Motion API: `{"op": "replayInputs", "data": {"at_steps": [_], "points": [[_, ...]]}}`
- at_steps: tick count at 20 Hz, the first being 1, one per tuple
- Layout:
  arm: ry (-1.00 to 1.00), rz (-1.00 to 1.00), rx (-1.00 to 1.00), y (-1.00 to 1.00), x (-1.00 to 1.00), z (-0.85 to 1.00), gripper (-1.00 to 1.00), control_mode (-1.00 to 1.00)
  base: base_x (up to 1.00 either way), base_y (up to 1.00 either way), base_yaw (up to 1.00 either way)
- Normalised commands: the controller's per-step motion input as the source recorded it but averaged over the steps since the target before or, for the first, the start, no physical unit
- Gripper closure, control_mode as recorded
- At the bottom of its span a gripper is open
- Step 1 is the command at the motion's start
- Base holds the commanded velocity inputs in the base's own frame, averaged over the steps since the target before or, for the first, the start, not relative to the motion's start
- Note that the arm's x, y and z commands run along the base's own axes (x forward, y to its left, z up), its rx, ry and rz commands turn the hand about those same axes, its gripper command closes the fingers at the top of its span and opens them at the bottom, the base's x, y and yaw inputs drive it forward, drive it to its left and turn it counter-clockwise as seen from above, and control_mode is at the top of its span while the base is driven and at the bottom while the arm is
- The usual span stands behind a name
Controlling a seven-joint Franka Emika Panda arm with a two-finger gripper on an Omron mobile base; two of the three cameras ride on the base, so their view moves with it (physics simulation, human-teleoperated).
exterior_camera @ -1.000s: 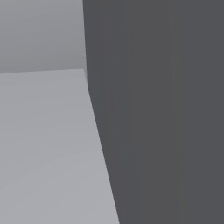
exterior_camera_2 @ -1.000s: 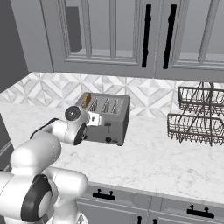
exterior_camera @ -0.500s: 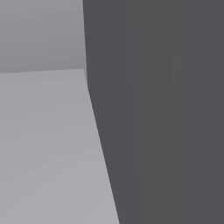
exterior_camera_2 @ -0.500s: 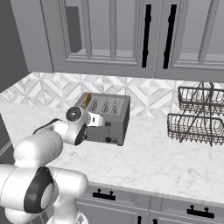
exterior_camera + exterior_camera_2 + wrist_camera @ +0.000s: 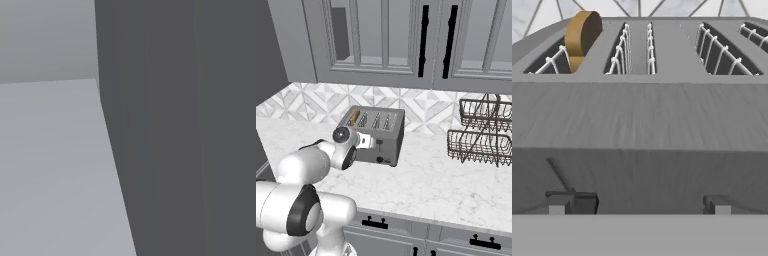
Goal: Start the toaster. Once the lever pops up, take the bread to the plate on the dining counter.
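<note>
The hand (image 5: 367, 142) sits right up against the front face of the grey toaster (image 5: 377, 129), its fingers (image 5: 559, 204) spread wide with nothing between them. The toaster stands on the white marble table (image 5: 446, 182) near the patterned tile wall. The bread (image 5: 581, 35) stands upright in the toaster's leftmost slot, its tan top poking above the wire guides; the other slots look bare. Two wire baskets (image 5: 482, 132) stand one above the other to the right, under grey cabinets (image 5: 406, 40).
</note>
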Motion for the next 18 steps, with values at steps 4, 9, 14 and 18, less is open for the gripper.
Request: {"op": "replayInputs", "data": {"at_steps": [4,9,14,18], "points": [[0.00,0.00,0.00,0.00,0.00,-0.24,-1.00,-1.00,0.00,0.00,0.00],[0.00,0.00,0.00,0.00,0.00,-0.26,-1.00,-1.00,0.00,0.00,0.00],[0.00,0.00,0.00,0.00,-0.05,-0.25,-1.00,-1.00,0.00,0.00,0.00],[0.00,0.00,0.00,0.00,-0.14,-0.28,-1.00,-1.00,0.00,0.00,0.00]]}}
